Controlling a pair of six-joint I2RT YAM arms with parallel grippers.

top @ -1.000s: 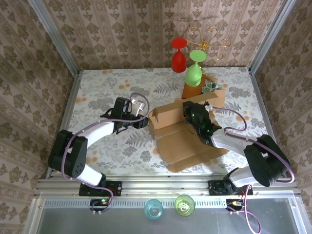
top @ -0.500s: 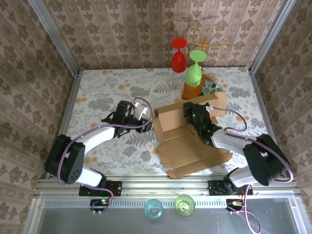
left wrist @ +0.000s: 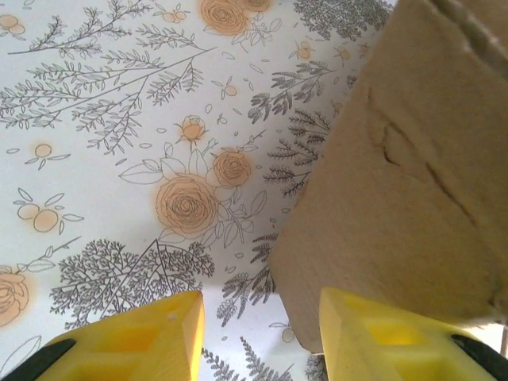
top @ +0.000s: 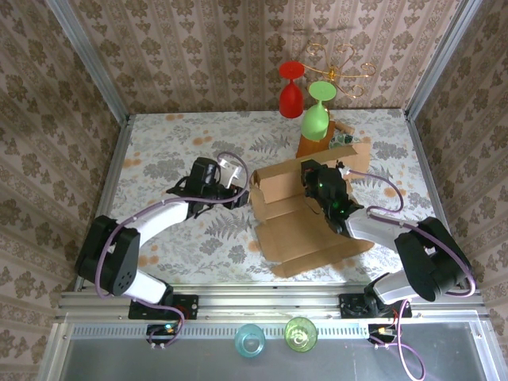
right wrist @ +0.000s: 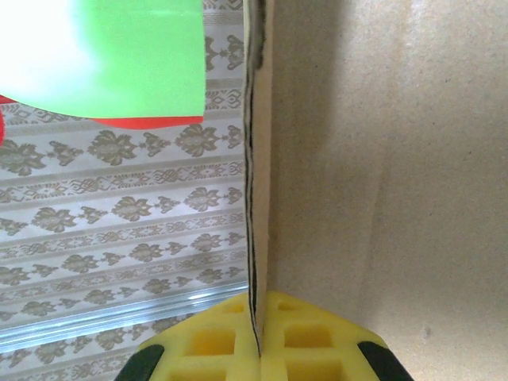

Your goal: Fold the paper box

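1 paper box (top: 305, 230), L gripper (left wrist: 262, 321) jaws apart beside it, R gripper (right wrist: 259, 337) pinching its wall, 2 hung glasses (top: 316, 119)

Left wrist: paper box (left wrist: 405, 182) clipped at top and right edges, left end effector (left wrist: 262, 341) fingers (left wrist: 143, 341) clipped at bottom. Right wrist: same box clipped top, right and bottom; green glass (right wrist: 159, 71) blurred, partly blown out, clipped at top. Top view: right end effector (top: 309, 175) fingertips not resolvable against box wall.
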